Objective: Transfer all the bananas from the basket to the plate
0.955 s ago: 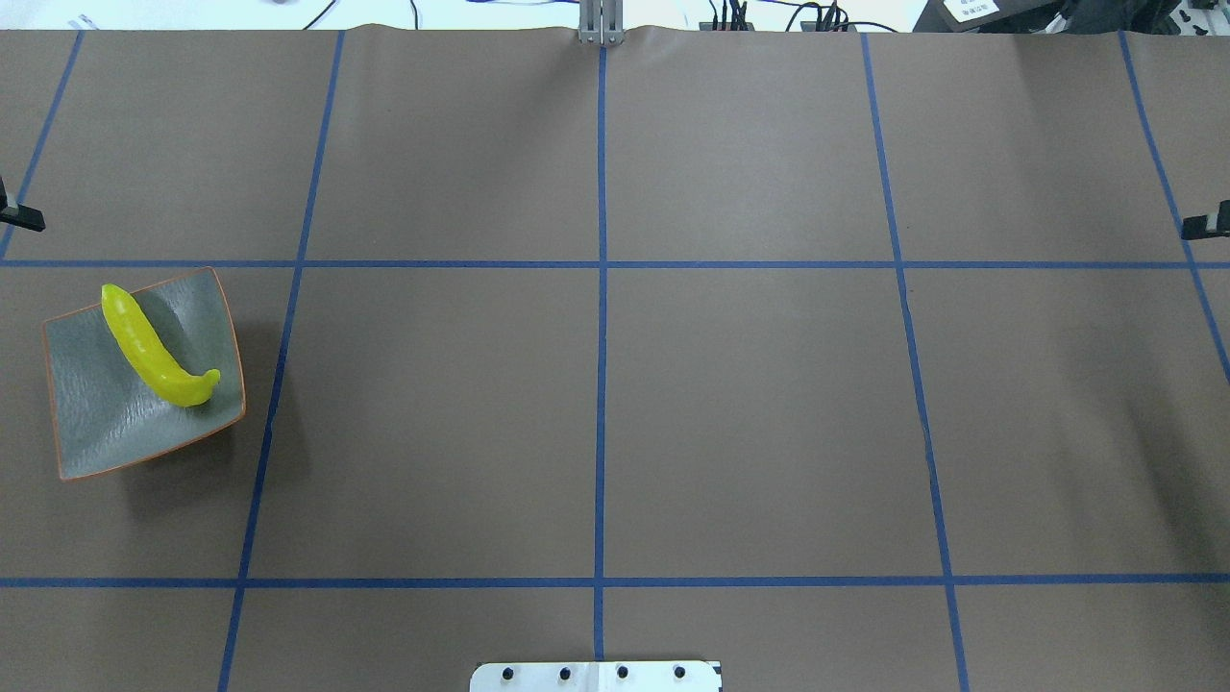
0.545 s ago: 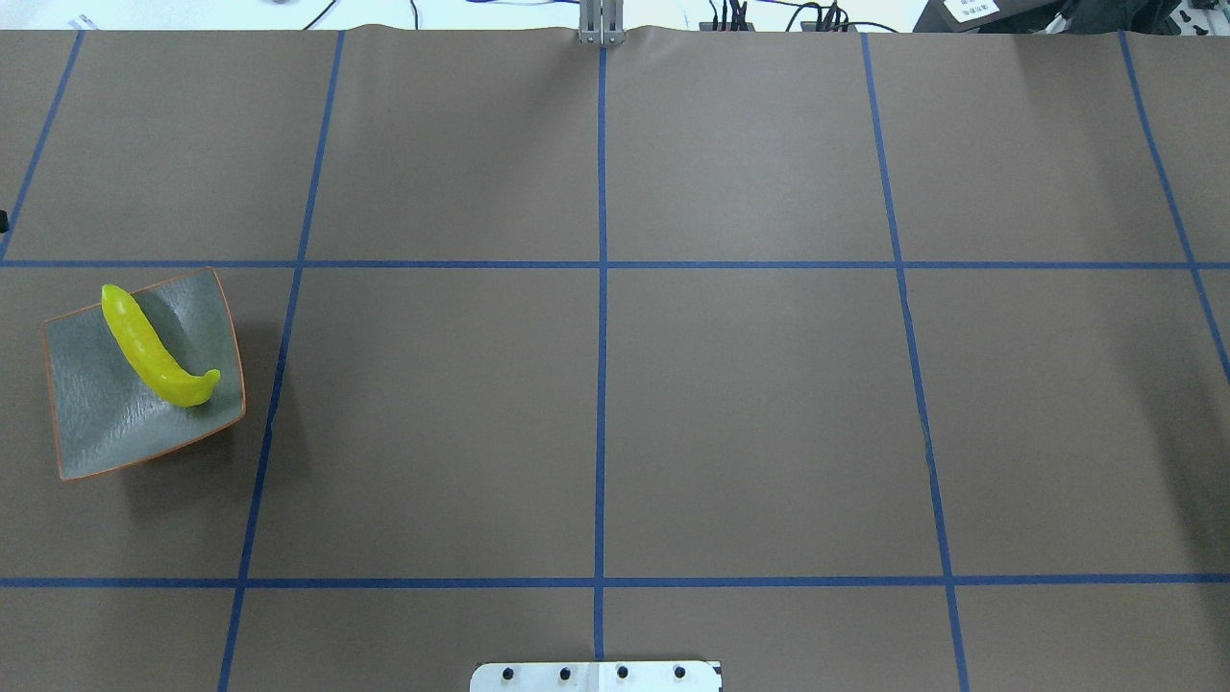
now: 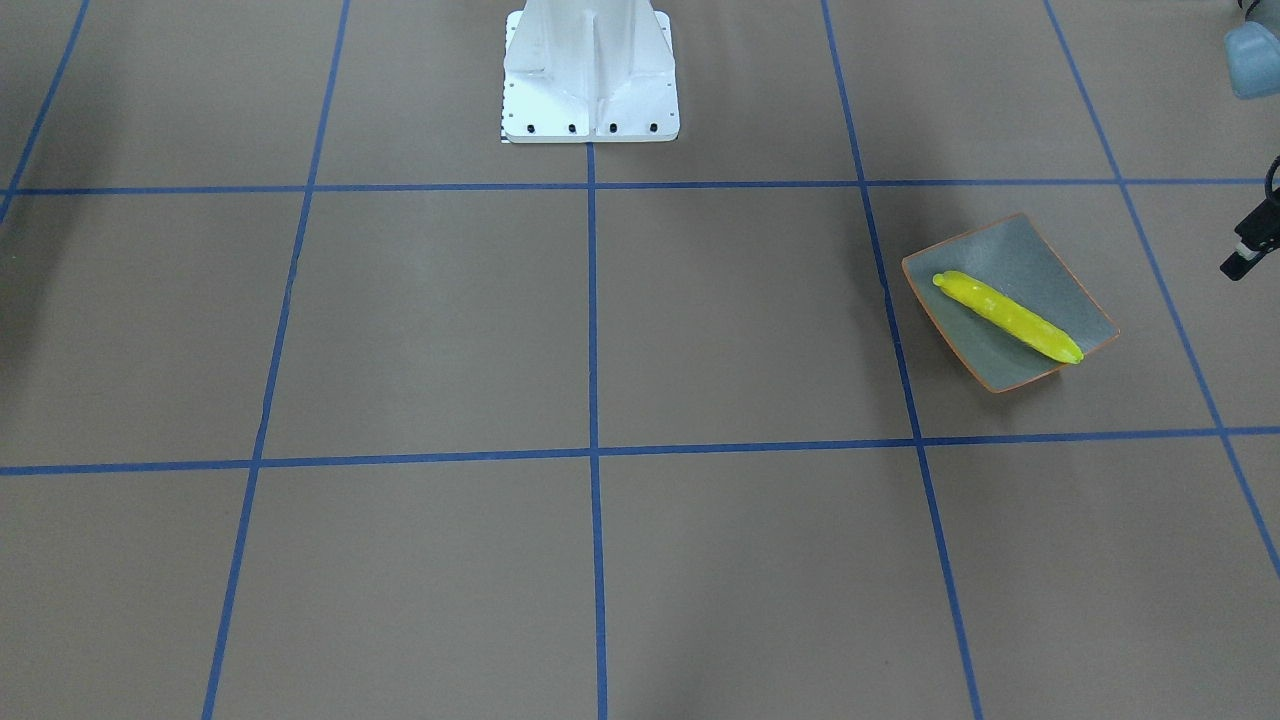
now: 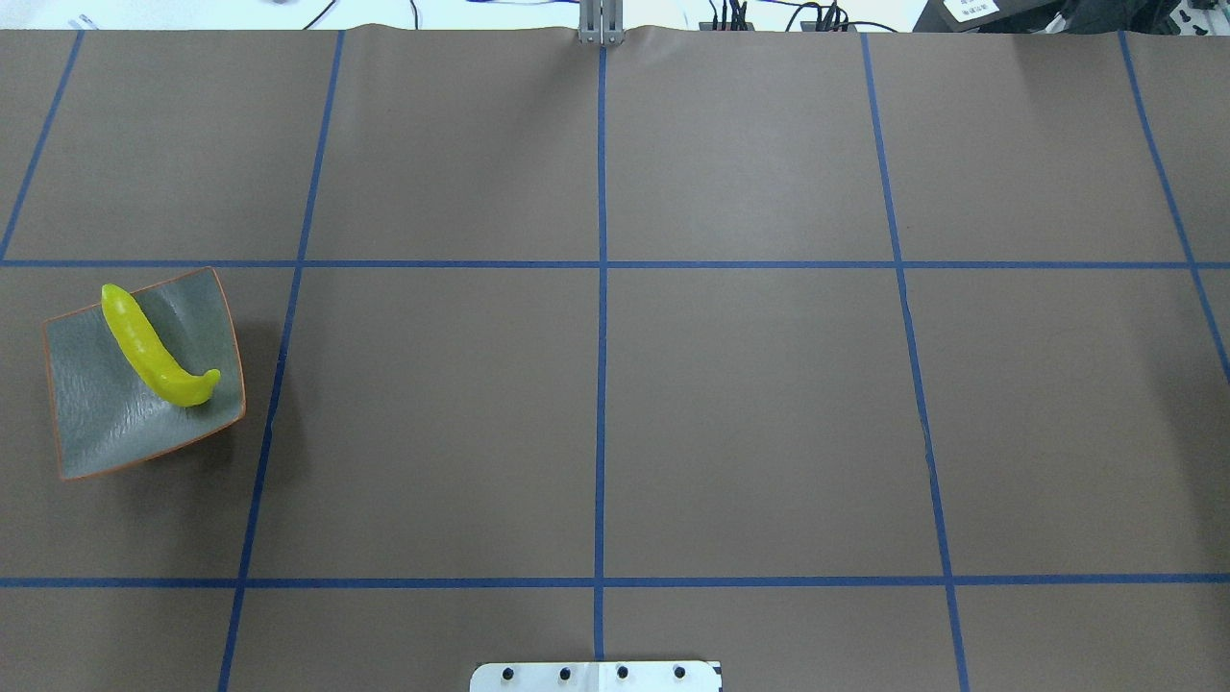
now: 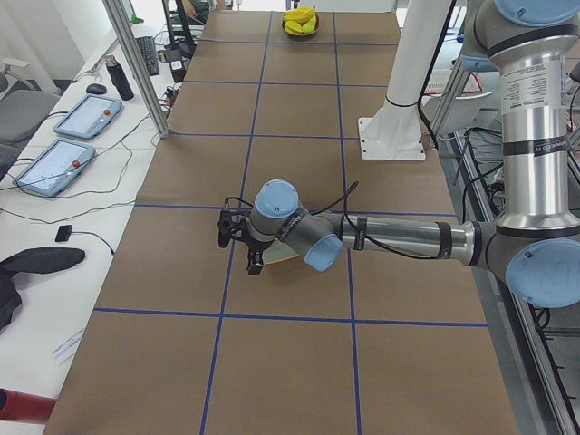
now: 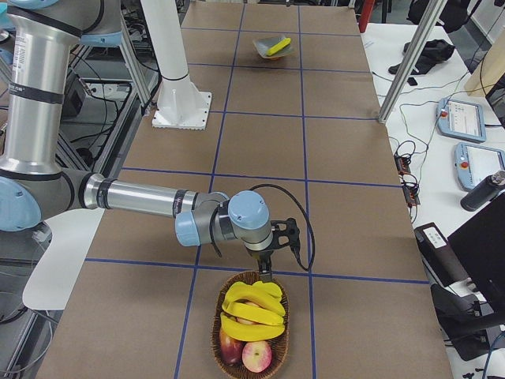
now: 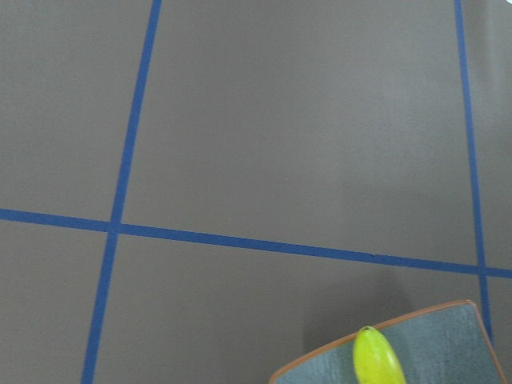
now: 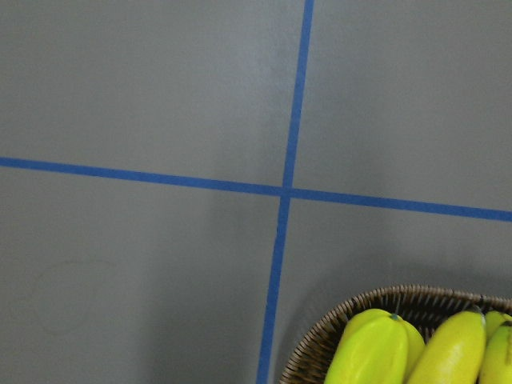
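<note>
One banana [image 4: 154, 351] is lying on plate [image 4: 96, 423]; remaining bananas [image 6: 252, 316] are sitting in basket [image 6: 215, 335]. Right gripper [image 6: 267, 272] is hovering at basket rim, left gripper [image 5: 252, 258] by plate; both are wide open and holding nothing.

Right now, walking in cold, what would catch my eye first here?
A single bright yellow banana lying diagonally across a grey-green plate, far out on the robot's left. Far out on its right, a wicker basket piled with more bananas and reddish fruit, the right arm hovering well above the table near it.
</note>
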### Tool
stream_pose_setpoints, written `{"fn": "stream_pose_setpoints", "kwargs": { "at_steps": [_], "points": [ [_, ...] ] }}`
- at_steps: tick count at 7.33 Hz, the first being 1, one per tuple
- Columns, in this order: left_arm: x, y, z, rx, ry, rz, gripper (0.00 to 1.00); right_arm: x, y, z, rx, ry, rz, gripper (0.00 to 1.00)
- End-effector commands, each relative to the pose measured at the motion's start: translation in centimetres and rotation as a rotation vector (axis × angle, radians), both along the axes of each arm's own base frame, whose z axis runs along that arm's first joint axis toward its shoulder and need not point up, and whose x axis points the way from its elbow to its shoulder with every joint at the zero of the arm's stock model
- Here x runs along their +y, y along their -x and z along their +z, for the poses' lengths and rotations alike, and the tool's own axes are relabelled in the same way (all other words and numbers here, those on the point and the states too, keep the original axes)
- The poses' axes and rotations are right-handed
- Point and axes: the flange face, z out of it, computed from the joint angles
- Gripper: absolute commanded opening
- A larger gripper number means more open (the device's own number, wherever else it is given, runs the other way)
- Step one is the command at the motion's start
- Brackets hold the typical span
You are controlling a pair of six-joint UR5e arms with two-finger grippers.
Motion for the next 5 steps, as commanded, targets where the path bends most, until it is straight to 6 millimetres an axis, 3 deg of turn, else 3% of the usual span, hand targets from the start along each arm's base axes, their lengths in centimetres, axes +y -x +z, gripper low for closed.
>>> {"fn": "stream_pose_setpoints", "kwargs": {
  "at_steps": [1, 3, 5],
  "points": [
    [0.4, 0.2, 0.3, -0.009, -0.007, 0.002, 0.99, 1.0, 1.1, 1.9, 0.044, 0.035, -0.107, 1.0],
    [0.4, 0.3, 0.2, -0.006, -0.008, 0.002, 0.99, 0.9, 2.4, 3.6, 0.096, 0.008, -0.258, 0.99],
    [0.4, 0.2, 0.0, -0.003, -0.011, 0.004, 0.99, -1.4, 2.2, 2.6, 0.115, 0.007, -0.38, 0.98]
  ]
}}
